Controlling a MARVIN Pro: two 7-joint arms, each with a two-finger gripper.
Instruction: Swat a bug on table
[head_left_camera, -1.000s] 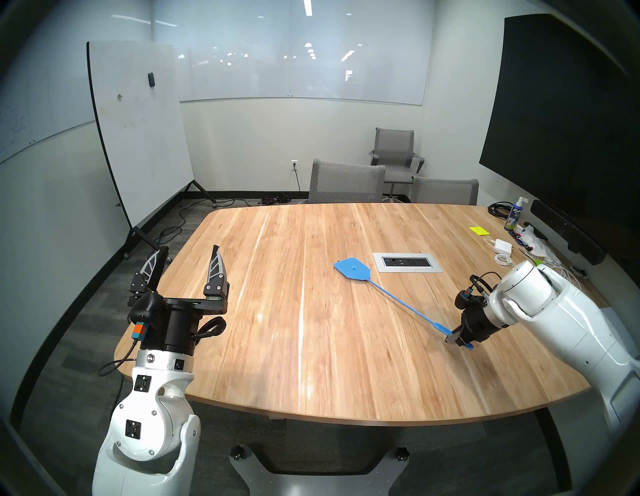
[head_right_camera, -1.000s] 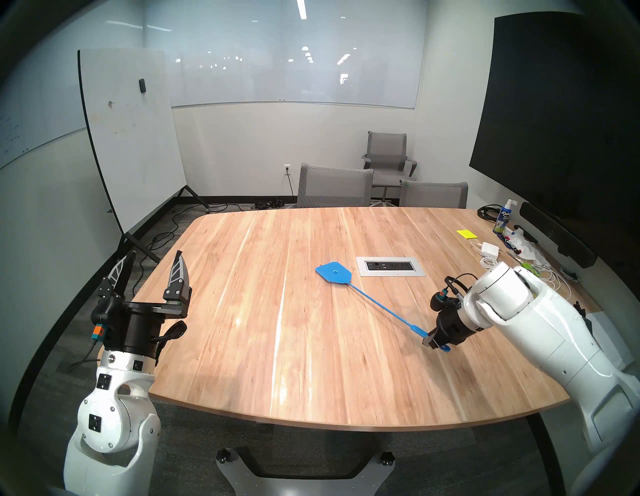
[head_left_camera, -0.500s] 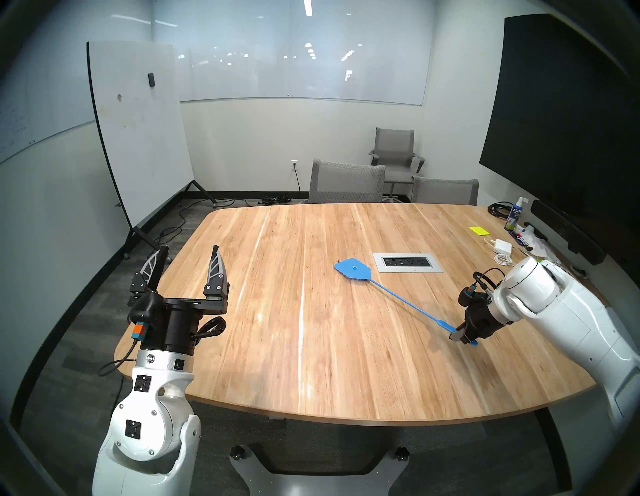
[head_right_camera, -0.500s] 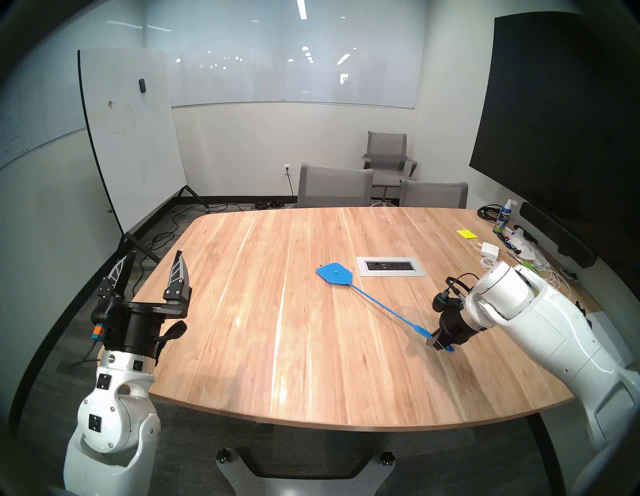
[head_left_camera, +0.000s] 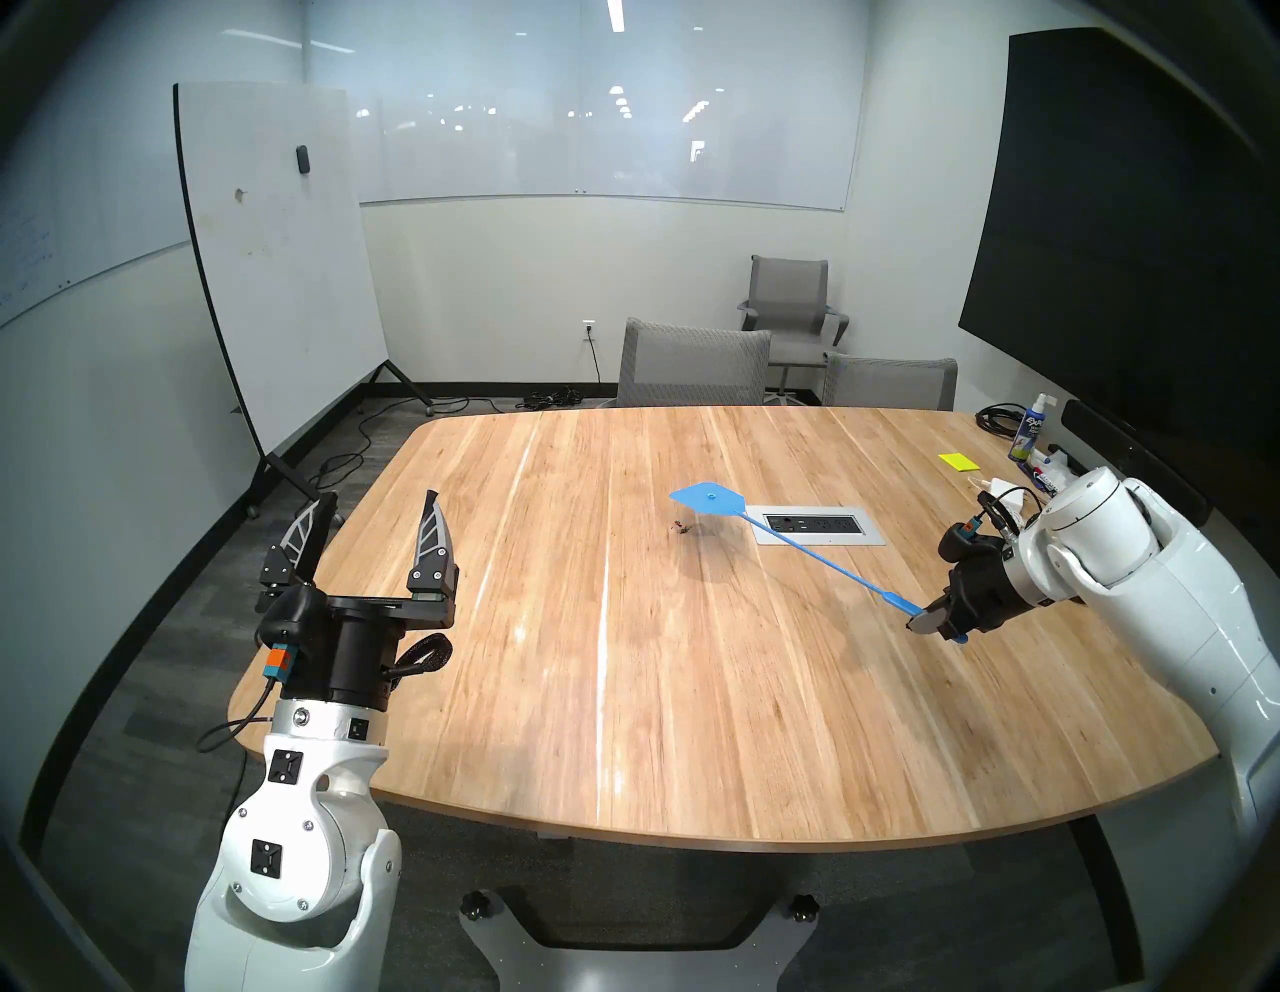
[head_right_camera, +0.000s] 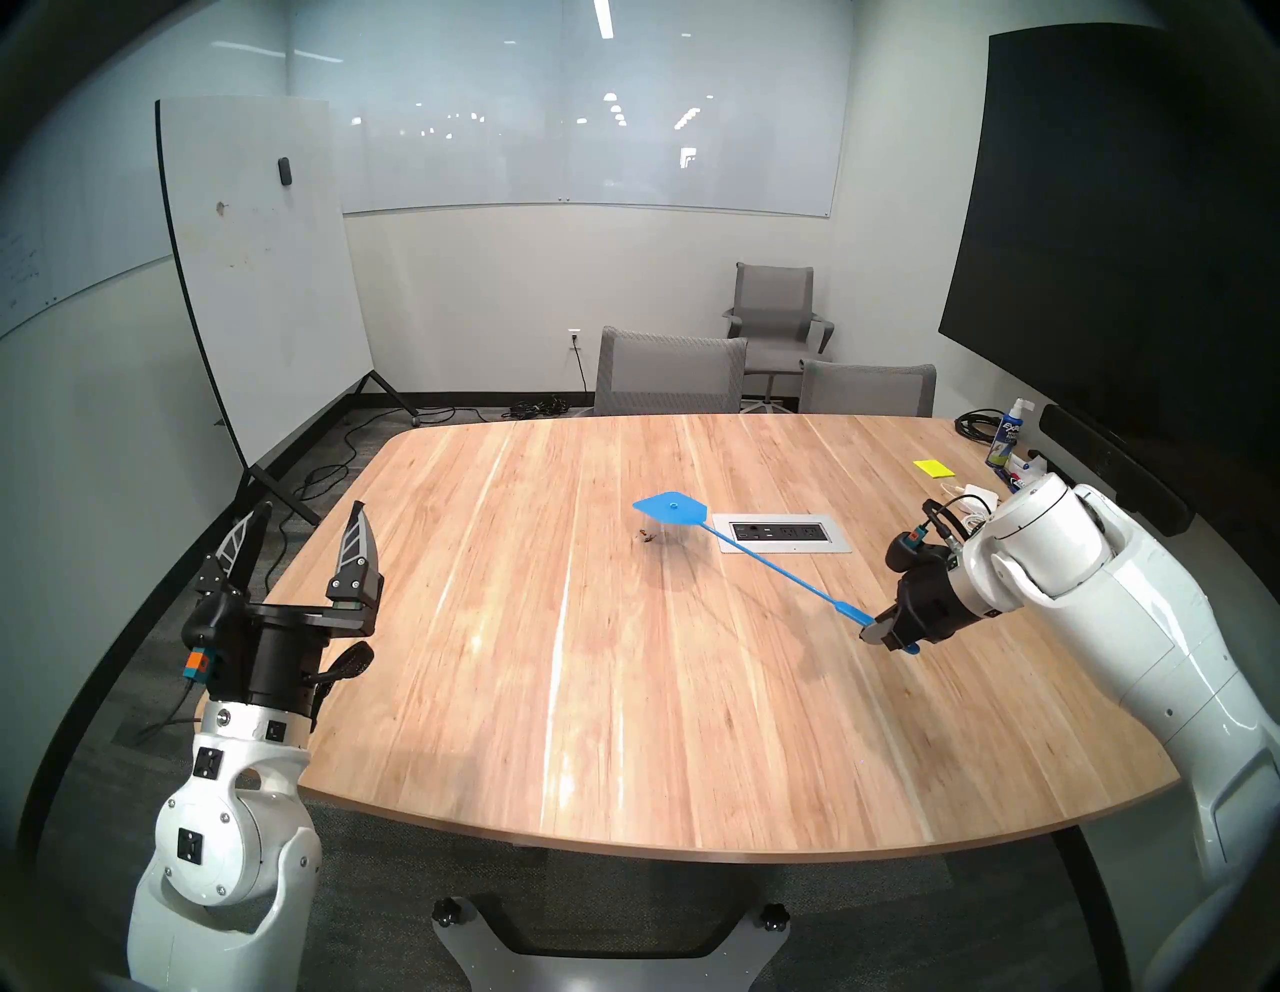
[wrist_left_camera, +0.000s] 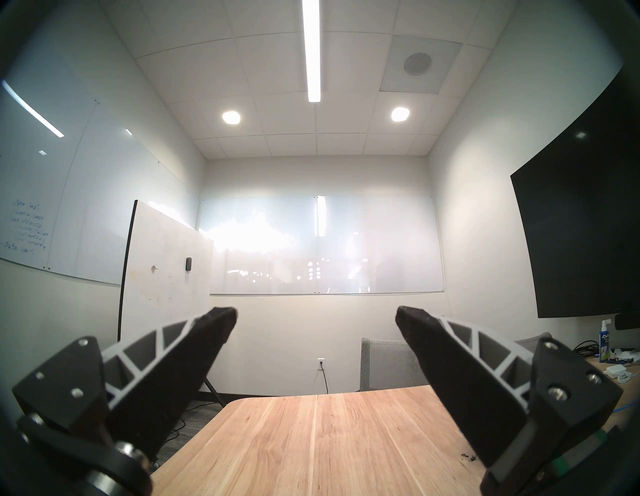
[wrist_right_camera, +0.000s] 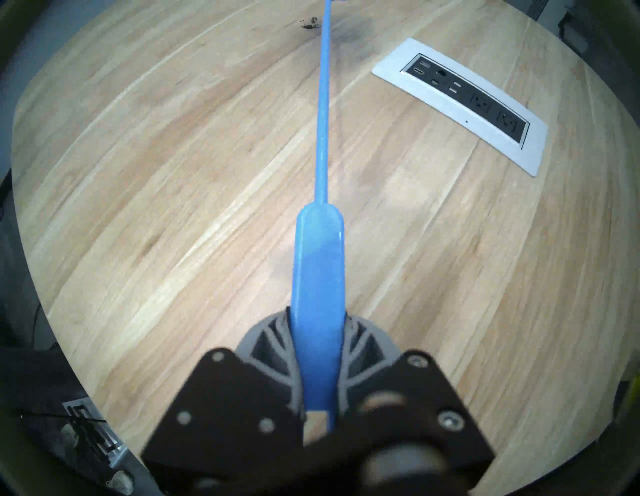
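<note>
Swatter (head_left_camera: 796, 547) handle clenched in my right pincer (head_left_camera: 931, 618), head raised off surface (head_left_camera: 623, 693); bug (head_left_camera: 682, 529) crumbs lie beneath, near centre. Left pincer (head_left_camera: 377, 516) released.

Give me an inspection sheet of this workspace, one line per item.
Surface: light-wood plank table, inset silver outlet panel.
Job's things: dark bug specks on the wood; blue plastic fly swatter raised above them.
Clutter: yellow sticky notes, spray bottle, white charger, far right corner.
Grippers: left gripper open, empty; right gripper shut on the swatter handle.
Cables: black coil; floor cords.
Surroundings: grey chairs, rolling whiteboard, dark wall screen.
</note>
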